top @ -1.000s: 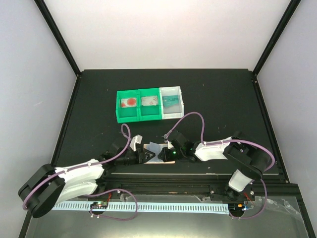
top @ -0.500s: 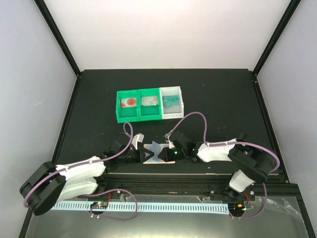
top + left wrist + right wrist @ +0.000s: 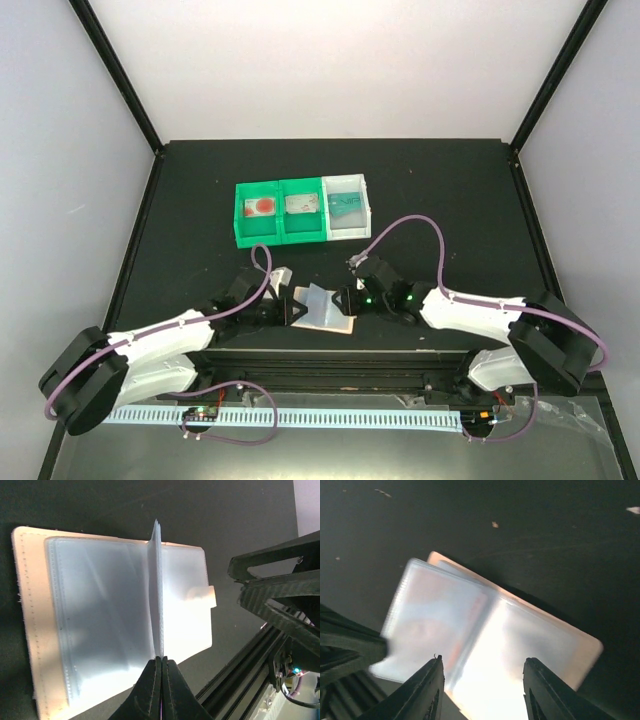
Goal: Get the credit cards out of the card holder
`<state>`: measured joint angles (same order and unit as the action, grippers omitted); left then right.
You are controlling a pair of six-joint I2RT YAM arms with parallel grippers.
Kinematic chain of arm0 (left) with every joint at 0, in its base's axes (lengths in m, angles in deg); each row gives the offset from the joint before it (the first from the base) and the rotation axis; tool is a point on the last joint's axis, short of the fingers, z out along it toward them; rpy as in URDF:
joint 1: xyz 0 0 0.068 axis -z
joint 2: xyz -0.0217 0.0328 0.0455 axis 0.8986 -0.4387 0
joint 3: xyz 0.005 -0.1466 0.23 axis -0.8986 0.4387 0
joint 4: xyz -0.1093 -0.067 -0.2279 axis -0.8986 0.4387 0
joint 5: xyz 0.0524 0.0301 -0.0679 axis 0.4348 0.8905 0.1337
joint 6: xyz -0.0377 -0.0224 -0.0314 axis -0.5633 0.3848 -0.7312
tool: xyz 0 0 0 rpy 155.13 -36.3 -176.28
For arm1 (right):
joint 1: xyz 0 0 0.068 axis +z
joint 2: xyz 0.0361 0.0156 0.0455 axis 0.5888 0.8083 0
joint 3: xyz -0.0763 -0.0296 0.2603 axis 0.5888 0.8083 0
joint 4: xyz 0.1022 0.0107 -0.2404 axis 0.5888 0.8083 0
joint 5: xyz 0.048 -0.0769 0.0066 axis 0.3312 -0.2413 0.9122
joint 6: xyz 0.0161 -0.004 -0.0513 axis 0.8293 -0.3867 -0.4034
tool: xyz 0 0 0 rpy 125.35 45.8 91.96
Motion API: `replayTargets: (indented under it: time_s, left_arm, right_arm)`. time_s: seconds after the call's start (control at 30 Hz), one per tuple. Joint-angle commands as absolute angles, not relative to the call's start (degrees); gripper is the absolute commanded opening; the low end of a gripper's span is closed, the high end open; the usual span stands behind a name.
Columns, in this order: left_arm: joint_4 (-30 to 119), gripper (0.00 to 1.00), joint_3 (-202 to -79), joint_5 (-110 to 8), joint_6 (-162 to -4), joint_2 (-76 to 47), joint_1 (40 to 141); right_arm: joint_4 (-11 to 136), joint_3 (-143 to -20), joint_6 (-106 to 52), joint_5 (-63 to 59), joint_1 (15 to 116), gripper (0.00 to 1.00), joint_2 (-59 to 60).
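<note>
The card holder (image 3: 327, 310) lies open on the black table near the front edge, tan-pink with clear plastic sleeves (image 3: 100, 605) and a small side tab (image 3: 204, 596). My left gripper (image 3: 161, 659) is shut on the lower edge of one sleeve page, which stands upright along the spine. My right gripper (image 3: 483, 672) is open just above the holder's (image 3: 510, 645) right half, with its fingers (image 3: 433, 682) apart and nothing between them. A teal credit card (image 3: 345, 204) lies in the white end compartment of the bin tray. No card shows in the sleeves.
The green-and-white bin tray (image 3: 300, 238) stands behind the holder, with a red item (image 3: 262, 207) in its left compartment and a pale item (image 3: 301, 205) in the middle. The table's black front rail (image 3: 260, 645) runs close beside the holder.
My left gripper has shut on a sleeve page. My right gripper has opened and drawn back to the right, and the holder now lies spread open.
</note>
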<state>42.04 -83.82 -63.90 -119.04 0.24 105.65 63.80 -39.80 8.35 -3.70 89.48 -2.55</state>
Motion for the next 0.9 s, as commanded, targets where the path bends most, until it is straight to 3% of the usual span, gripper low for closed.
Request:
replayTargets:
  time_s: [0.0,0.4,0.6,0.87]
  left_arm:
    - [49.18,0.02,-88.74,-59.50,-115.77,1.64,105.80]
    - [53.88,0.05,-89.45,-56.86,-114.47,4.89,105.79]
    - [50.66,0.18,-88.64,-60.85,-114.94,4.69,105.82]
    - [43.88,0.23,-87.12,-65.48,-118.04,4.60,105.99]
  right_arm:
    - [67.04,-38.20,6.25,-7.38,88.48,0.45,-2.97]
    - [59.79,-36.73,7.79,-2.76,88.47,0.37,4.28]
    - [58.53,-36.50,8.17,-2.86,88.52,0.34,5.58]
    - [60.04,-36.13,8.00,-4.22,88.54,0.37,4.18]
